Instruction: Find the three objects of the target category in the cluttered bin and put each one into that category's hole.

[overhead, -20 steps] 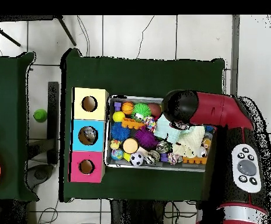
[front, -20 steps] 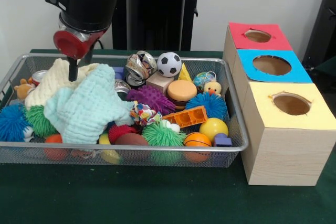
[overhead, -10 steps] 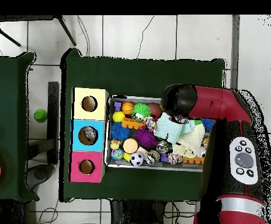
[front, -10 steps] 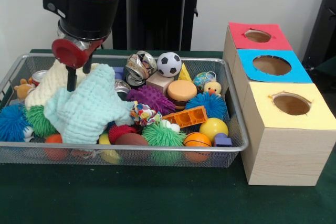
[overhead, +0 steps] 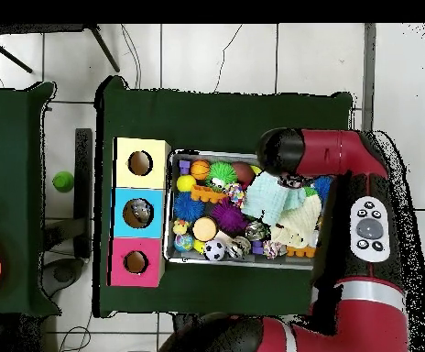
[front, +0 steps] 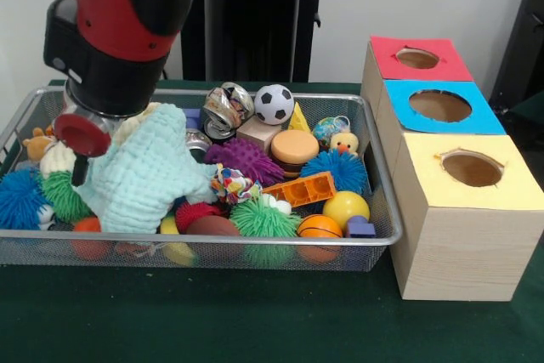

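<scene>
My gripper (front: 78, 174) hangs low in the left part of the wire bin (front: 374, 167), at the left edge of a mint cloth (front: 140, 172) and in front of a cream cloth (front: 58, 159). Whether it holds anything does not show. In the overhead view the arm's head (overhead: 280, 151) covers it. Around the cloths lie a soccer ball (front: 274, 104), a purple spiky ball (front: 246, 159), a blue spiky ball (front: 334, 169), a green spiky ball (front: 265, 220), a small basketball (front: 321, 227), a yellow ball (front: 345, 207) and an orange brick (front: 299, 189).
Right of the bin stand three wooden boxes with a red hole (front: 417, 58), a blue hole (front: 439, 105) and a yellow hole (front: 472, 167). A greyish thing sits in the blue hole (overhead: 137, 213). A crushed can (front: 223, 108), burger toy (front: 294, 149) and duck (front: 343, 143) lie at the bin's back.
In the front view the arm has swung left and down, from over the cream cloth to the mint cloth's left edge. The toys and cloths have barely shifted.
</scene>
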Motion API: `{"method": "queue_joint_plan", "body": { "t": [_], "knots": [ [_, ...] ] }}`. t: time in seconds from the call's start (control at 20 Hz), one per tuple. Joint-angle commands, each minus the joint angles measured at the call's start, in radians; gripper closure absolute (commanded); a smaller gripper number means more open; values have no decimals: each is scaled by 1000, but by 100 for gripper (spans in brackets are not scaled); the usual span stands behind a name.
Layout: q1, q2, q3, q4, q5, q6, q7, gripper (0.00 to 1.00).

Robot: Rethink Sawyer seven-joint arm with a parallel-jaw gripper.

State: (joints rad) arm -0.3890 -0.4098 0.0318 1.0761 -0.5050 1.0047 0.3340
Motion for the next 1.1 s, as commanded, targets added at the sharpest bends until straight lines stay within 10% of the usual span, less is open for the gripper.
{"method": "queue_joint_plan", "body": {
  "t": [0.05,0.3,1.1],
  "knots": [
    [18,124,19,-134,-119,206,-165,0],
    [35,127,30,-177,-97,389,-171,0],
    [-171,-286,162,302,90,129,-179,0]
  ]
}}
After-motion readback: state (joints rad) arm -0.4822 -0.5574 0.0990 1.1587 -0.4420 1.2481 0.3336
